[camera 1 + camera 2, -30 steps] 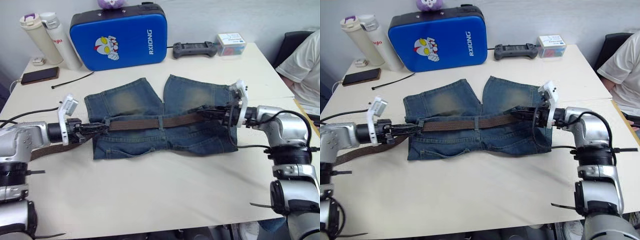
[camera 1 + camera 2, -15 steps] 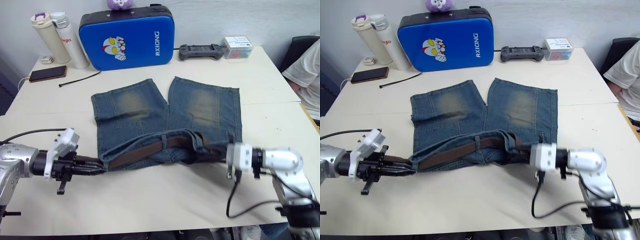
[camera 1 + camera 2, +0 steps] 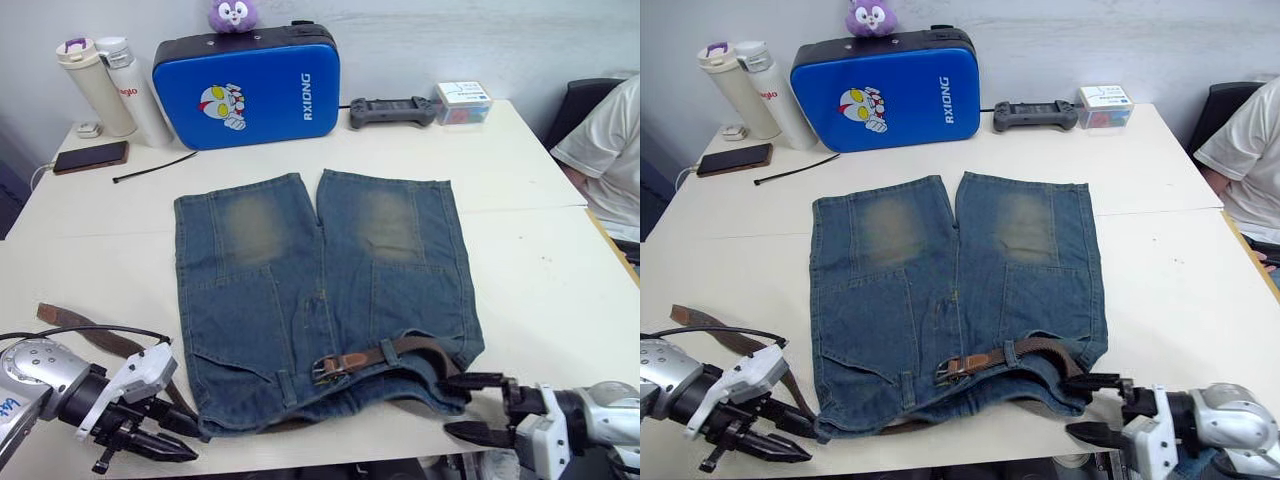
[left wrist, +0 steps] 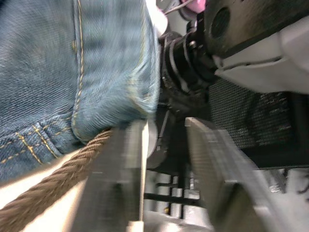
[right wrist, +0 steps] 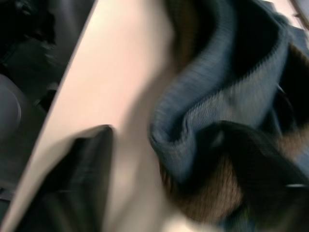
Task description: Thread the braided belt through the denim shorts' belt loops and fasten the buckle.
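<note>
The denim shorts [image 3: 315, 270] lie flat, legs pointing away, waistband at the table's near edge. The braided belt [image 3: 412, 347] runs along the waistband, its tan end and silver buckle [image 3: 326, 369] lying on the front of the shorts. A belt loop [image 3: 286, 382] shows left of the buckle. The belt's other length [image 3: 75, 322] trails off to the left on the table. My left gripper [image 3: 168, 437] stands open at the left waist corner, the braid [image 4: 53, 188] beside one finger [image 4: 120, 183]. My right gripper [image 3: 476, 406] stands open at the right waist corner, holding nothing.
At the back stand a blue hard case [image 3: 247, 92], two bottles [image 3: 85, 87], a phone [image 3: 90, 157], a black cable tie [image 3: 155, 165], a game controller [image 3: 392, 112] and a small box [image 3: 462, 100]. A person [image 3: 605, 150] sits at the right.
Both grippers have let go of the waistband ends and opened. The shorts, drawn toward the near edge, now lie flat with the buckle end on top. The camera has shifted too.
</note>
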Motion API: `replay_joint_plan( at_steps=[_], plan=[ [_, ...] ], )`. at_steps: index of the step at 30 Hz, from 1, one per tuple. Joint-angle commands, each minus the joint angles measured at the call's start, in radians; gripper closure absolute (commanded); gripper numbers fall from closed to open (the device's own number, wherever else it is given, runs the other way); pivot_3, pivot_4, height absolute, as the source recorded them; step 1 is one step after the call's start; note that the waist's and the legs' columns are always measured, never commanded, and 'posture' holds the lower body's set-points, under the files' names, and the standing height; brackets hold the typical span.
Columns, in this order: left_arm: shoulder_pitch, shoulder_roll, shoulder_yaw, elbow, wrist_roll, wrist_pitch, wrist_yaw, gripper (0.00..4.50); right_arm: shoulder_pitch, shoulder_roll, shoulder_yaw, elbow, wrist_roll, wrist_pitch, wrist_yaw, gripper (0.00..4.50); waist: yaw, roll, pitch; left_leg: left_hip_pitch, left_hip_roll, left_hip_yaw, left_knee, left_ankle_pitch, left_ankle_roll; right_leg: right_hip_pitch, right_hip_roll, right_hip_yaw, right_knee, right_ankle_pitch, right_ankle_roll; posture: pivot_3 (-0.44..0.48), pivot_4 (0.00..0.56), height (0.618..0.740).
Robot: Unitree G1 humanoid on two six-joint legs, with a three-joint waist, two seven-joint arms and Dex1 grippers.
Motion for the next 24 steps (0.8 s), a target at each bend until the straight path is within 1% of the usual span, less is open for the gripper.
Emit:
replay_joint_plan(
  at_steps=[1,2,3,5,8,12,13,16,17,19,21,22,23,24],
  plan=[
    [0.037,0.041,0.077,0.039,-0.063,0.042,-0.087,0.75,-0.002,-0.065,0.001,0.158,0.037,-0.038,0.012,0.00,0.000,0.000,0.000,0.000,0.000,0.000,0.000,0.000,0.000,0.000,0.000,0.000,-0.001,0.000,0.000,0.000,0.150,0.740],
    [0.049,0.061,0.104,0.056,-0.098,0.077,-0.101,0.33,-0.009,-0.083,0.002,0.201,0.054,-0.044,0.019,0.00,0.000,-0.001,0.000,0.000,0.000,0.001,0.000,0.000,0.000,0.000,0.000,0.001,-0.001,0.000,0.000,0.000,0.150,0.740],
    [0.058,0.081,0.131,0.072,-0.135,0.113,-0.109,0.08,-0.015,-0.098,0.002,0.234,0.068,-0.044,0.021,0.00,0.001,-0.002,0.000,0.000,0.000,0.001,0.000,-0.001,0.002,0.001,0.000,0.001,-0.001,0.000,0.000,0.000,0.150,0.740],
    [0.070,0.114,0.174,0.132,-0.202,0.162,-0.114,0.08,-0.026,-0.123,-0.001,0.282,0.099,-0.034,0.026,0.00,0.002,-0.003,-0.001,0.000,0.000,0.001,0.001,-0.002,0.004,0.001,0.000,0.001,-0.001,0.000,0.001,0.000,0.150,0.740],
    [0.110,0.157,0.210,0.230,-0.273,0.142,-0.114,0.08,-0.052,-0.155,-0.015,0.343,0.135,-0.011,0.034,0.00,-0.001,-0.003,-0.001,0.001,-0.001,0.001,0.001,-0.003,0.005,0.002,0.000,0.001,-0.002,0.001,0.001,0.000,0.150,0.740],
    [-0.002,0.128,0.234,0.267,-0.385,0.219,-0.114,0.08,-0.161,-0.175,-0.039,0.391,0.163,0.104,0.025,0.00,-0.001,-0.003,-0.001,0.000,0.000,0.002,0.001,-0.004,0.005,0.001,0.000,0.002,-0.002,0.001,0.001,0.000,0.150,0.740],
    [-0.028,0.117,0.239,0.270,-0.405,0.231,-0.110,0.08,-0.200,-0.178,-0.048,0.401,0.168,0.172,0.013,0.00,-0.003,-0.003,0.000,0.000,0.000,0.002,0.001,-0.004,0.005,0.001,0.000,0.002,-0.002,0.001,0.001,0.000,0.150,0.740],
    [-0.131,0.060,0.231,0.288,-0.423,0.225,-0.032,0.08,-0.364,-0.173,-0.078,0.385,0.210,0.521,-0.076,0.00,-0.008,0.004,0.001,0.000,0.000,0.004,0.001,-0.003,0.002,-0.002,0.000,0.004,0.000,0.001,0.001,0.000,0.150,0.740],
    [-0.171,0.032,0.223,0.289,-0.416,0.211,0.010,0.08,-0.400,-0.171,-0.079,0.363,0.216,0.606,-0.090,0.00,-0.011,0.008,0.002,0.000,0.000,0.005,0.000,-0.002,0.001,-0.003,0.000,0.005,0.000,0.001,0.001,0.000,0.150,0.740],
    [-0.270,-0.035,0.206,0.286,-0.413,0.218,0.119,0.08,-0.452,-0.159,-0.081,0.239,0.253,0.832,-0.152,0.00,-0.008,0.010,0.002,-0.001,0.001,0.006,0.000,-0.001,-0.002,-0.005,0.001,0.005,0.002,0.000,0.000,0.000,0.150,0.740],
    [-0.398,-0.108,0.158,0.305,-0.360,0.233,0.286,0.08,-0.521,-0.145,-0.057,0.106,0.283,1.076,-0.212,0.00,-0.002,0.011,0.002,-0.003,0.005,0.005,0.000,-0.002,-0.005,-0.006,0.004,0.004,0.002,-0.001,-0.003,0.000,0.150,0.740],
    [-0.444,-0.136,0.135,0.314,-0.324,0.225,0.346,0.08,-0.558,-0.138,-0.045,0.057,0.299,1.196,-0.243,0.00,0.000,0.011,0.002,-0.003,0.008,0.006,0.002,-0.003,-0.007,-0.007,0.008,0.004,0.002,-0.002,-0.004,0.000,0.150,0.740],
    [-0.481,-0.155,0.108,0.312,-0.293,0.219,0.387,0.08,-0.611,-0.128,-0.025,0.019,0.324,1.354,-0.281,0.00,0.000,0.011,0.002,-0.003,0.010,0.006,0.002,-0.004,-0.008,-0.007,0.010,0.004,0.002,-0.001,-0.004,0.000,0.150,0.740],
    [-0.506,-0.166,0.078,0.299,-0.257,0.209,0.417,0.08,-0.657,-0.111,-0.011,-0.013,0.333,1.450,-0.304,0.00,0.000,0.011,0.002,-0.004,0.010,0.006,0.003,-0.003,-0.008,-0.008,0.010,0.004,0.003,-0.001,-0.005,0.000,0.150,0.740]
  ],
)
